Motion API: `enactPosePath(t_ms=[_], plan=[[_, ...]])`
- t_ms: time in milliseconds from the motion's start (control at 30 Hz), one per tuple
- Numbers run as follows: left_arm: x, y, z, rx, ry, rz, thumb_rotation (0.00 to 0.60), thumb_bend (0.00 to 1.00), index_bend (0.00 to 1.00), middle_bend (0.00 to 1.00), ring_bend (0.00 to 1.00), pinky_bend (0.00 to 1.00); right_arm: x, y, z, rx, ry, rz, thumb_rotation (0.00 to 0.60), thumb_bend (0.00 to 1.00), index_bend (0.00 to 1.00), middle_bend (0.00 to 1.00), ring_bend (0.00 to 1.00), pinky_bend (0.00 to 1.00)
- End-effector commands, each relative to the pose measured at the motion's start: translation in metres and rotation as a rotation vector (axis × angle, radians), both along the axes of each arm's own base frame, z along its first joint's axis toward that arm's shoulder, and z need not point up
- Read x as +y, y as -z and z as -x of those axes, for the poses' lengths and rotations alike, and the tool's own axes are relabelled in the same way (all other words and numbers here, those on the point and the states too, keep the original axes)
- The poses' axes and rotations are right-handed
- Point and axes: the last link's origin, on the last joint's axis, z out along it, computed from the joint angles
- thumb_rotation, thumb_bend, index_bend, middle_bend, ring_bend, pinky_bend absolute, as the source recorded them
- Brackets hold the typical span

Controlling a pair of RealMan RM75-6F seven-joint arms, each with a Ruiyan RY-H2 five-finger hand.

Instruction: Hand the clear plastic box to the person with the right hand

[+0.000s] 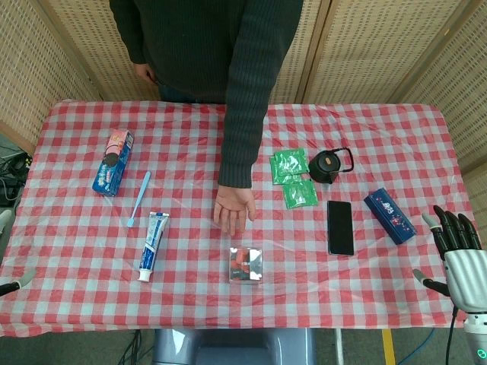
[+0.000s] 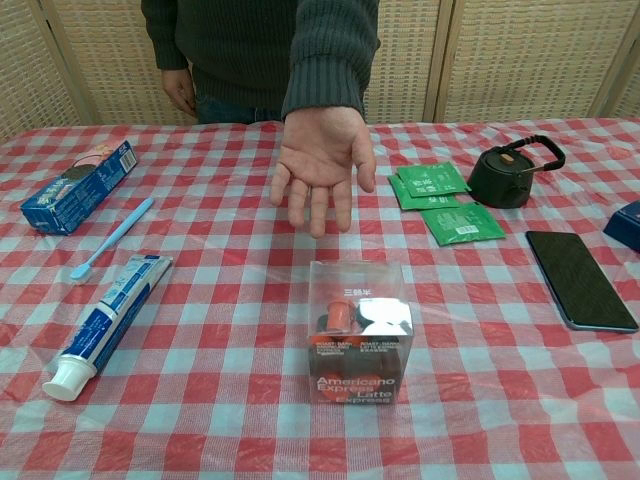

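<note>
Clear plastic box (image 1: 246,265) with red and black capsules inside stands on the red-and-white checked tablecloth (image 1: 76,251) near the front edge, centre; nothing touching it; person's outstretched hand (image 1: 233,209), palm up, hovers just beyond the box on the far side, fingers pointing toward it

Robot's right hand (image 1: 456,255), grey with black fingers, sits at the right edge of the table, well apart from the box; fingers level, pointing forward and spread, holding nothing; only a small grey tip of the left hand (image 1: 17,282) shows at the left edge, so cannot tell how it lies

White-and-blue toothpaste tube (image 1: 153,245) and light blue toothbrush (image 1: 139,198) lie left of the box; blue biscuit carton (image 1: 113,162) further left; green sachets (image 1: 294,176), small black teapot (image 1: 329,165), black smartphone (image 1: 340,226) and dark blue patterned box (image 1: 389,215) to the right
</note>
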Motion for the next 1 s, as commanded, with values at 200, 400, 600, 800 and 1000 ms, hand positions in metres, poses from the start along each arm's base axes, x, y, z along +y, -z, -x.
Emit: enactPosePath(t_ms=[200,400,600,800,1000], plan=[[0.001,0.000,-0.001,0.002,0.003,-0.001,0.600,0.00,0.00,0.00,0.00,0.00,0.000,0.003,-0.001,0.000,-0.001,-0.019,0.600,0.00,0.03,0.00,0.00,0.00],[0.003,0.001,0.000,0.009,-0.001,-0.007,0.600,0.00,0.00,0.00,0.00,0.00,-0.006,0.024,-0.008,0.017,-0.039,-0.153,0.600,0.00,0.03,0.00,0.00,0.00],[0.012,0.001,0.003,0.014,-0.034,-0.014,0.600,0.00,0.00,0.00,0.00,0.00,-0.027,0.052,-0.040,0.042,-0.176,-0.381,0.600,0.00,0.10,0.07,0.05,0.00],[0.027,0.005,0.008,0.033,-0.078,-0.005,0.600,0.00,0.00,0.00,0.00,0.00,-0.044,0.078,-0.083,-0.044,-0.296,-0.601,0.600,0.00,0.13,0.13,0.14,0.13],[0.037,0.009,0.014,0.044,-0.120,0.009,0.600,0.00,0.00,0.00,0.00,0.00,-0.058,0.103,-0.114,-0.071,-0.322,-0.719,0.600,0.00,0.16,0.15,0.17,0.15]])
